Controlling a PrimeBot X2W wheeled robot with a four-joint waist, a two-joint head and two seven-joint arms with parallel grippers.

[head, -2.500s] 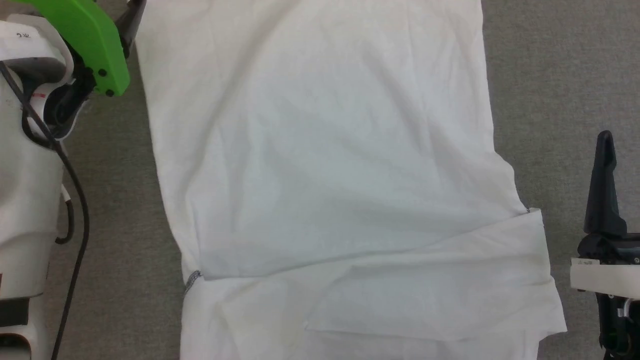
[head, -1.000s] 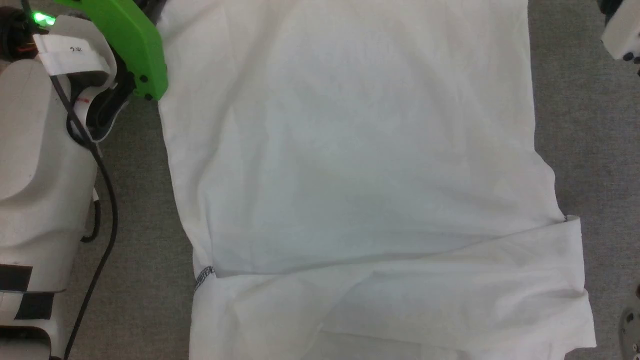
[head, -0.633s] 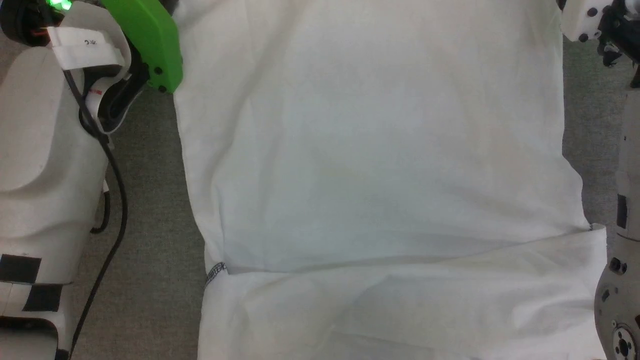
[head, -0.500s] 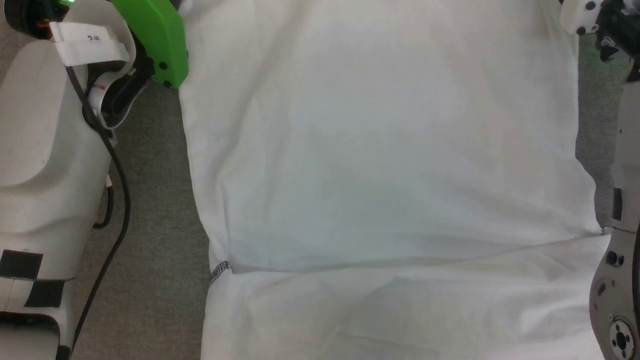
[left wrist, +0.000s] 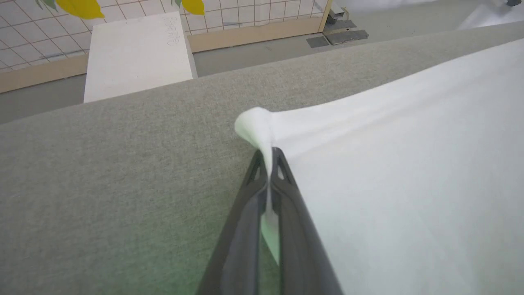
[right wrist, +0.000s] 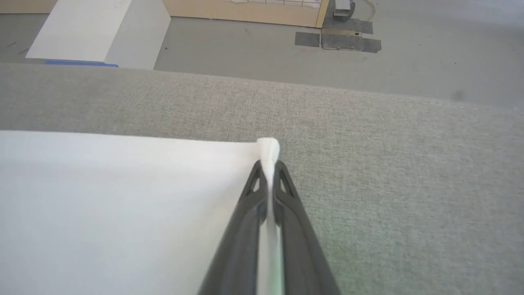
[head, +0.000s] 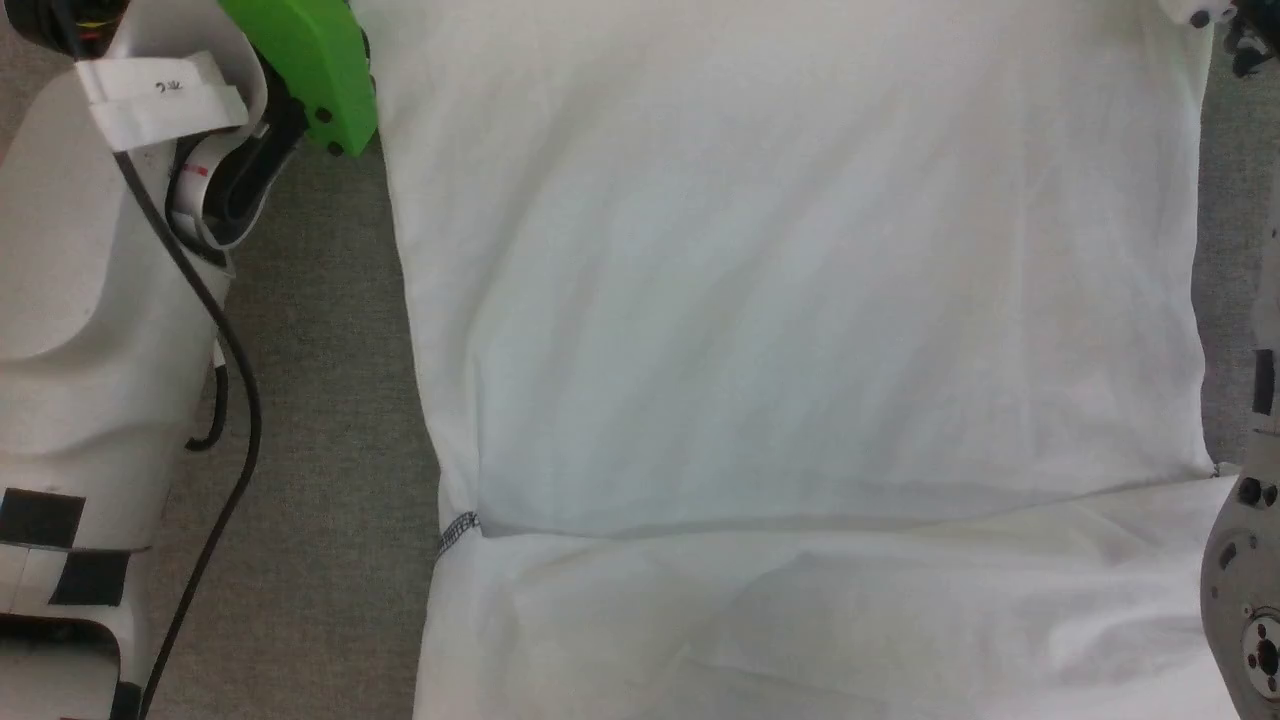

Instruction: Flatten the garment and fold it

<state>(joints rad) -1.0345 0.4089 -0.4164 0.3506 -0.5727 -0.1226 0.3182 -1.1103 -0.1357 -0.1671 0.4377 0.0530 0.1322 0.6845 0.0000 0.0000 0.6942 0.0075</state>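
Note:
The garment (head: 800, 300) is a white T-shirt spread over a grey fabric surface (head: 320, 400), with a fold line across its lower part and a grey stitched seam at its left edge. In the left wrist view my left gripper (left wrist: 269, 157) is shut on a bunched corner of the garment (left wrist: 389, 164). My right gripper (right wrist: 268, 168) is likewise shut on the opposite corner of the garment (right wrist: 123, 196), which pokes up between the fingertips. The cloth between the two corners looks stretched taut.
A rigid white box (left wrist: 137, 53) stands on the floor beyond the surface's far edge, before a tiled wall. My left arm with its green cover (head: 300, 60) and a black cable (head: 235, 400) lies along the garment's left side; the right arm's joint (head: 1245, 590) is at lower right.
The right gripper came up the garment's right side and closed on its far right corner. The head view shifted, so the garment sits further right in it. The left gripper closed on its corner.

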